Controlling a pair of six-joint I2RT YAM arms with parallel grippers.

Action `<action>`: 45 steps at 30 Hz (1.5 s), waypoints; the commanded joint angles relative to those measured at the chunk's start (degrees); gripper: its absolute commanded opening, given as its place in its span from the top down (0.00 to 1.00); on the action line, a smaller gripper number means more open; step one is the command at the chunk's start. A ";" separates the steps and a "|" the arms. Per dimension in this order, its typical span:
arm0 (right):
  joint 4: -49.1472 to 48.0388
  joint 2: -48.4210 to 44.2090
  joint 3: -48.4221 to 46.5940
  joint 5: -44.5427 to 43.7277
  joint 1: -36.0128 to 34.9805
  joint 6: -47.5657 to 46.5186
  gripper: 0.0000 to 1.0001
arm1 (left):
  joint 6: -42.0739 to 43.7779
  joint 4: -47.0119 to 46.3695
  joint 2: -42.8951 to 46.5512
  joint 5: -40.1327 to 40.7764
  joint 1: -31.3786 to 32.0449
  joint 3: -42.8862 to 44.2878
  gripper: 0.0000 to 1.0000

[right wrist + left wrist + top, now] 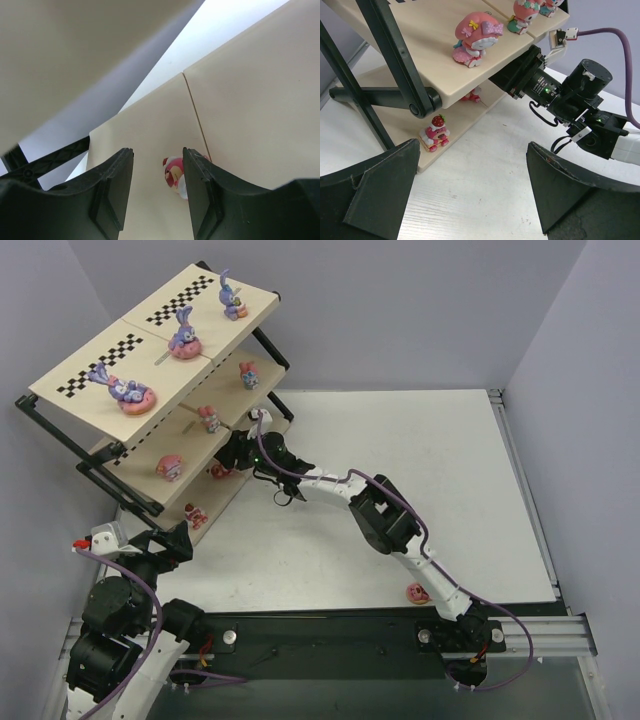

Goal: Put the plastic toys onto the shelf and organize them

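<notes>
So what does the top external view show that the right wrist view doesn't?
Only top external: glossy purple plastic bunnies on the checker-striped top board, pink plastic figures on the middle tier, and one small pink plastic toy on the white table by the right arm's base. Both, but closer up in right wrist: the right end effector, fingers apart with nothing between them, and a small red-and-pink rounded figure just beyond them near a board seam. Both: the slanted beige wooden shelf.
</notes>
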State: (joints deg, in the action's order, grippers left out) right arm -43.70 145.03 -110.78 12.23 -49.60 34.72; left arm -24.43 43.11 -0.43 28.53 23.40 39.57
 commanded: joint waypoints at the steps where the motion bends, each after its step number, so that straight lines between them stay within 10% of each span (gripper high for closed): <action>1: 3.35 0.16 -3.21 -0.80 -0.58 -1.41 0.56 | -0.18 -0.57 7.19 0.82 -0.46 1.65 0.03; 32: 4.24 2.62 -3.12 -2.74 -0.67 4.74 0.55 | -0.18 -0.84 7.11 0.82 -0.37 1.74 0.03; 45: 4.59 3.06 -3.83 -2.91 -0.41 5.53 0.71 | -0.18 -0.75 7.19 0.82 -0.37 1.74 0.03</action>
State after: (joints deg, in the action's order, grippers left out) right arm -37.39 148.09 -112.14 9.63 -49.95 39.64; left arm -24.80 43.13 -0.43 28.73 23.40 39.57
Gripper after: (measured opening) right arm 0.321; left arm 0.974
